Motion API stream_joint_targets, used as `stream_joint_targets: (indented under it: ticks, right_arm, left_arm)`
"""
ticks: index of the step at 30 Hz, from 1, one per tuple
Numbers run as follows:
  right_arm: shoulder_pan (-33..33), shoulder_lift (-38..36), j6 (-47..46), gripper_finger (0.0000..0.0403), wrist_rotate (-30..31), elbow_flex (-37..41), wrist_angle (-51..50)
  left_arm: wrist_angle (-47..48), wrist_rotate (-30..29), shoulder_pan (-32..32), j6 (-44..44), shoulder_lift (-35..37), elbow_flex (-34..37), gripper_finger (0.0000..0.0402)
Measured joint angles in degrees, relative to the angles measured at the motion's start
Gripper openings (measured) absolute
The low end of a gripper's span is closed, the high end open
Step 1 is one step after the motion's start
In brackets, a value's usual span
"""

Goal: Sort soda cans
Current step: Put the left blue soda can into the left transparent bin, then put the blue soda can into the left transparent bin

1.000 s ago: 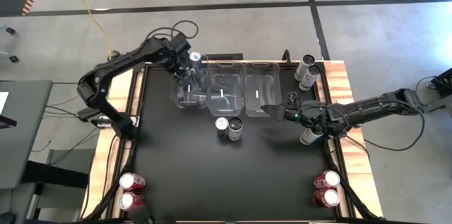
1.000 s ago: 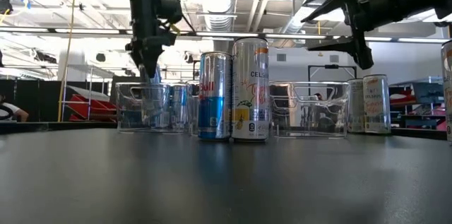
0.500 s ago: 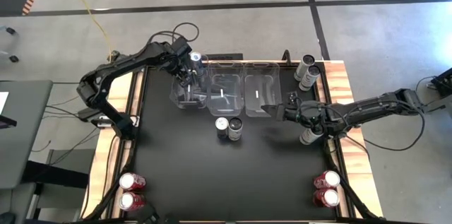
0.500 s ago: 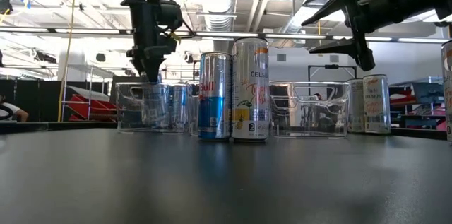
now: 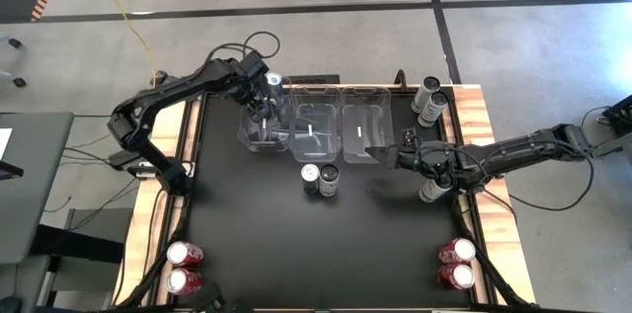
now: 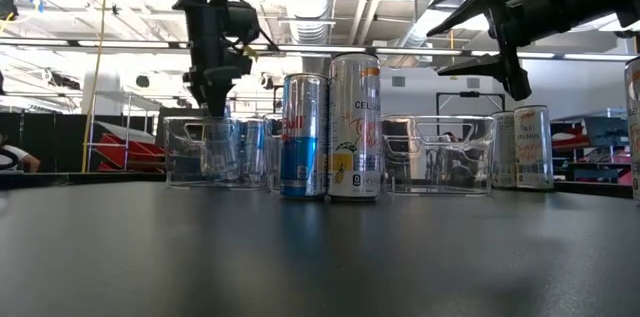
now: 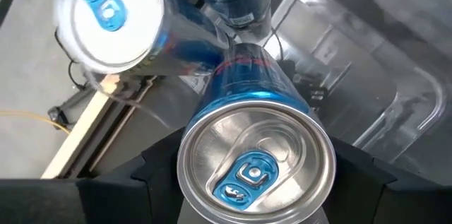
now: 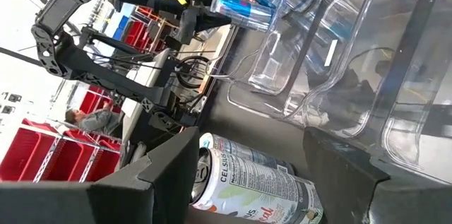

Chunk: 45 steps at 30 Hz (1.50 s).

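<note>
The left gripper [image 5: 265, 108] was down inside the leftmost of three clear bins [image 5: 244, 135] at the far edge of the black table [image 5: 326, 244], and its fingers were clenched on a blue can [image 7: 254, 160] that stood upright, with the silver top and blue tab to the wrist camera. A second blue can [image 7: 109, 15] stood just behind it, near the far wall of this bin. The right gripper [image 5: 380, 155] hung above the table just before the rightmost bin [image 5: 367, 160]; its fingers were spread apart and held nothing. Two cans stood close together in the middle, just before the bins: a blue and silver one [image 6: 304, 135] whose lettering seemed to be "Red Bull", only partly readable, and a taller white one [image 6: 355, 127] with "CELSIUS" on it. Two cans [image 5: 433, 97] stood at the far right corner of the black table top, and one more [image 5: 432, 190] at the right edge, beside the right arm. Two red cans [image 5: 182, 266] were in the near left corner and two [image 5: 456, 263] in the near right corner. Between these corners and the middle pair, the near half of the table was wide bare surface.
</note>
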State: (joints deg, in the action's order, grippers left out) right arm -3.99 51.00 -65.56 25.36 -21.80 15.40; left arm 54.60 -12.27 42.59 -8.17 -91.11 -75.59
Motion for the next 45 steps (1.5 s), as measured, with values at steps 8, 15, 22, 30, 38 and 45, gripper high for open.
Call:
stream_joint_targets:
  ticks: [8,15,22,30,38,45]
  right_arm:
    - [-0.52,0.0,-0.65,0.027,0.0,0.0,0.1]
    - [-1.33,0.0,-1.51,0.027,0.0,0.0,-0.2]
    - [-0.35,0.0,-1.53,0.027,0.1,0.0,-0.21]
    - [-0.35,-0.01,-1.55,0.027,0.24,0.0,-0.28]
    - [-0.06,-0.01,-1.98,0.027,0.25,0.0,-0.37]
    - [1.68,-0.02,-2.1,0.027,0.27,0.0,0.6]
  left_arm:
    - [0.59,-0.32,-0.07,-0.28,-3.58,-0.35,0.0252]
    - [2.04,-0.24,-0.02,-2.78,-4.17,-2.68,0.0254]
    - [1.46,-1.44,0.04,-4.94,-4.03,-4.28,0.0287]
    - [3.63,-2.15,1.03,-5.65,-4.03,-4.28,0.03]
    - [6.34,-1.87,1.62,-5.76,-3.09,-4.28,0.0301]
    - [5.03,-1.79,1.62,-6.64,0.86,-4.28,0.0301]
